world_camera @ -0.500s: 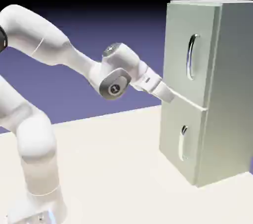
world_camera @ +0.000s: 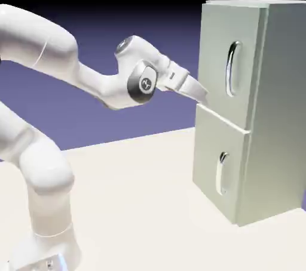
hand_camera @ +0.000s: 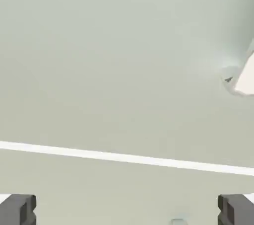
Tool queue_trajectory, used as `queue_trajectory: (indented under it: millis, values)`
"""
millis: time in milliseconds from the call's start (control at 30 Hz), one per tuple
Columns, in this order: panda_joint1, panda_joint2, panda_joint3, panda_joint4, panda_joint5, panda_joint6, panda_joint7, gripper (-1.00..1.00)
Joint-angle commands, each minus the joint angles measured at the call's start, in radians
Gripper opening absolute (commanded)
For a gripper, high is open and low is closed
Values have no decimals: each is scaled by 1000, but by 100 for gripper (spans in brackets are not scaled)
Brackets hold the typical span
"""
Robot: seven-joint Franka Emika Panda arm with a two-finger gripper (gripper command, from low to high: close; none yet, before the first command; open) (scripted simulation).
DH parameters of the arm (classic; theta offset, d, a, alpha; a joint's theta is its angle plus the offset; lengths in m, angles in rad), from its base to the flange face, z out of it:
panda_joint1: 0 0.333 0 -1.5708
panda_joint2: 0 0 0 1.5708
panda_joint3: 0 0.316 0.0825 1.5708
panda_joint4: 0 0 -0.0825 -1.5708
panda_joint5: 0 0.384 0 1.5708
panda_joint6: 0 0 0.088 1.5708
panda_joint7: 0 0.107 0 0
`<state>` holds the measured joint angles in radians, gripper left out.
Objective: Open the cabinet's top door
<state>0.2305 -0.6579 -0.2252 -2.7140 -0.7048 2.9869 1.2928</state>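
Note:
The cabinet [world_camera: 281, 114] stands at the exterior view's right, both doors closed. Its top door [world_camera: 227, 30] carries a long silver handle [world_camera: 231, 69]. My gripper [world_camera: 202, 96] is at the top door's lower left corner, just above the seam between the doors and well left of the handle. In the hand view the pale door surface [hand_camera: 114, 45] fills the frame, crossed by the pale seam [hand_camera: 127, 158]. One end of a handle [hand_camera: 243, 77] shows at the right edge. My gripper [hand_camera: 126, 211] is open, with nothing between the two grey fingertips [hand_camera: 18, 209].
The shorter lower door [world_camera: 209, 144] with its small handle [world_camera: 221, 174] sits below the seam. The cabinet rests on a cream table [world_camera: 137, 204]. My arm's base [world_camera: 45, 252] is at the lower left.
The hand has risen from the seam's level to the top door's lower corner, and the wrist has turned and lifted. The doors have not moved.

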Motion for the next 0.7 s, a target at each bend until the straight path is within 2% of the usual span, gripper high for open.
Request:
queue_trajectory:
  millis: [0,667]
  values:
    - [14,-5,-14,6,-44,-3,34,0]
    - [283,-114,-292,124,-913,-65,715,0]
